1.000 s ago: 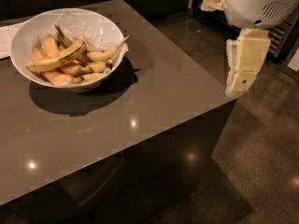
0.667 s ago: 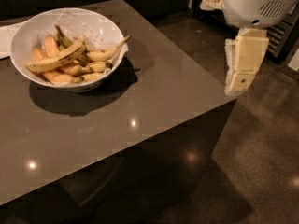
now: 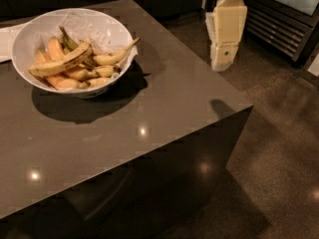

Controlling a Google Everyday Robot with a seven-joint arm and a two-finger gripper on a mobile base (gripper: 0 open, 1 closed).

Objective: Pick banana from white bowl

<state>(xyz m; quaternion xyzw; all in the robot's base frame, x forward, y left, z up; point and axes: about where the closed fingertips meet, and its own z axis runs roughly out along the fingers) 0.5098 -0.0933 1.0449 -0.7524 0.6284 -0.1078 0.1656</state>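
Note:
The white bowl (image 3: 106, 30) stands on the far left part of the dark grey table (image 3: 164, 93). The banana (image 3: 62, 61), long, pale yellow and brown-speckled, lies on top of the pile in the bowl, slanting from lower left to upper right. My gripper (image 3: 222, 63) hangs at the upper right, pointing down by the table's far right edge. It is well to the right of the bowl and holds nothing.
Other bananas fill the bowl: orange-tinted ones (image 3: 54, 49) and a small curved yellow one with a long stem (image 3: 113, 57). A white sheet (image 3: 5, 40) lies left of the bowl. The table's right corner (image 3: 249, 106) drops to the floor. A grilled appliance (image 3: 284, 29) stands at the back right.
My gripper has moved left and up in the view, from beyond the table's right edge to the table's far right edge. The bowl and bananas have not moved.

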